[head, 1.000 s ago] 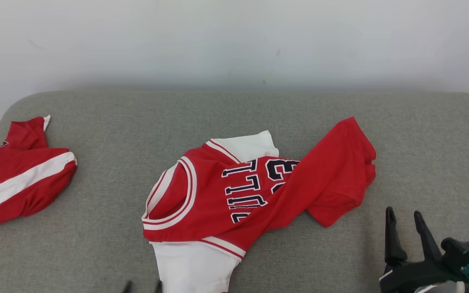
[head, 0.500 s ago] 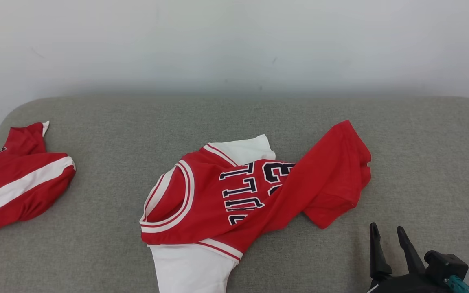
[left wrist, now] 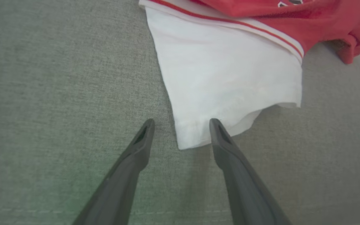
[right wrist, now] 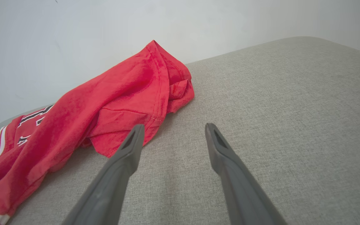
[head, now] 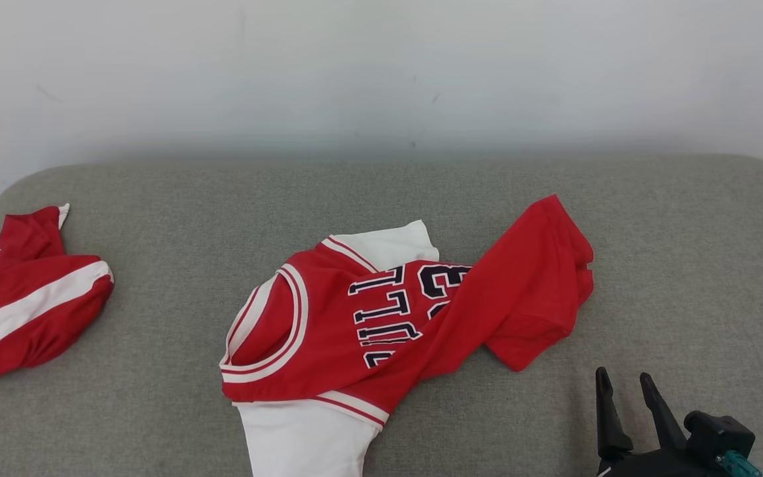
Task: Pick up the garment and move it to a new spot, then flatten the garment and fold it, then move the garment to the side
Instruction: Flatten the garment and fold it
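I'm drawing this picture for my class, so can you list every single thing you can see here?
red and white sports jersey with dark lettering: one, red with white sleeves, crumpled in the middle of the cushion
red garment with a white stripe: one, red and white, at the cushion's left edge
grey fabric cushion: one, grey, under both garments
plain wall: one, whitish, behind the cushion
left gripper: one, dark, open, fingertips at the jersey's white sleeve hem
right gripper: one, dark, open, over bare cushion near the jersey's red end
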